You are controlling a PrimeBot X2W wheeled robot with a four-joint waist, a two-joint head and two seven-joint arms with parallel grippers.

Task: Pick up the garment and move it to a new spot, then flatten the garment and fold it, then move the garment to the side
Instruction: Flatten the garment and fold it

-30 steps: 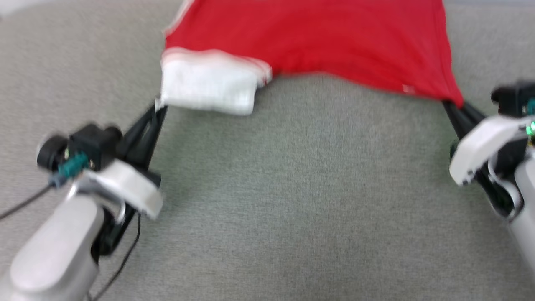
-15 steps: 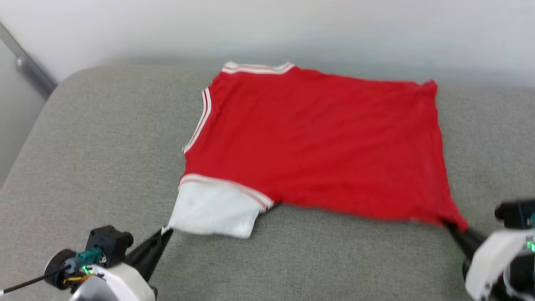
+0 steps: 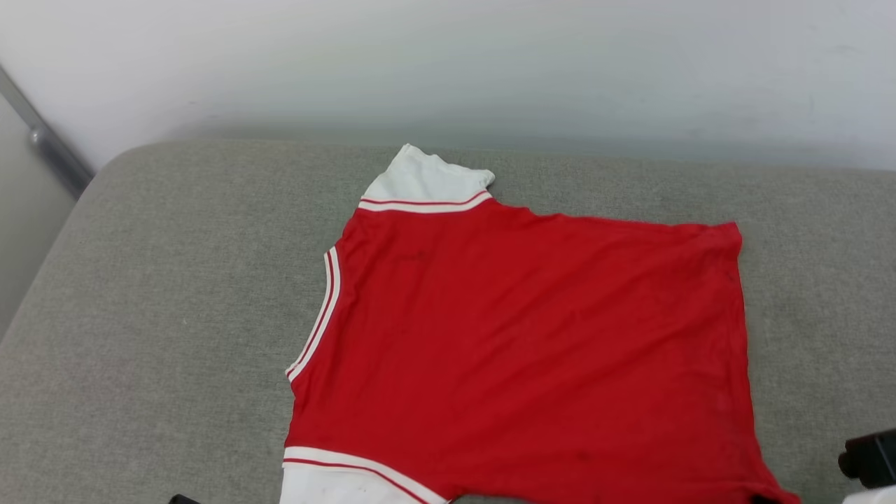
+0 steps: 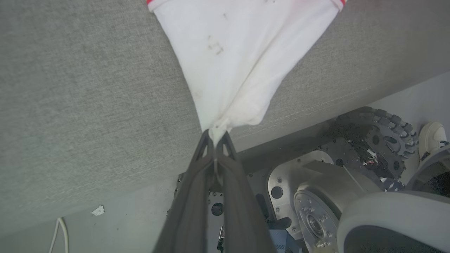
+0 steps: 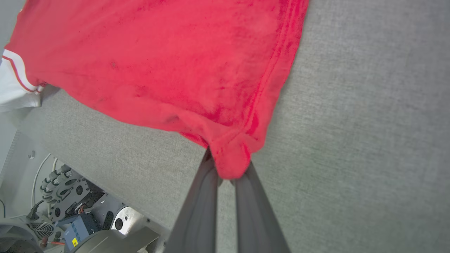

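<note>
Left hand [image 4: 215, 137] clamped on garment [image 3: 532, 336] sleeve, right hand [image 5: 227, 175] clamped on hem corner; near edge cropped overhead.

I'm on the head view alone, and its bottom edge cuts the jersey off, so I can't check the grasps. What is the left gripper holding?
Observer: The left gripper is shut on the white sleeve tip of the jersey.
Operator: And the right?
Observer: The right gripper is shut on a bunched red hem corner.
Operator: Where's the sleeve pinch relative to the seat?
Observer: Close to the front edge of the grey cushion, with the robot's wheeled base beyond it.
</note>
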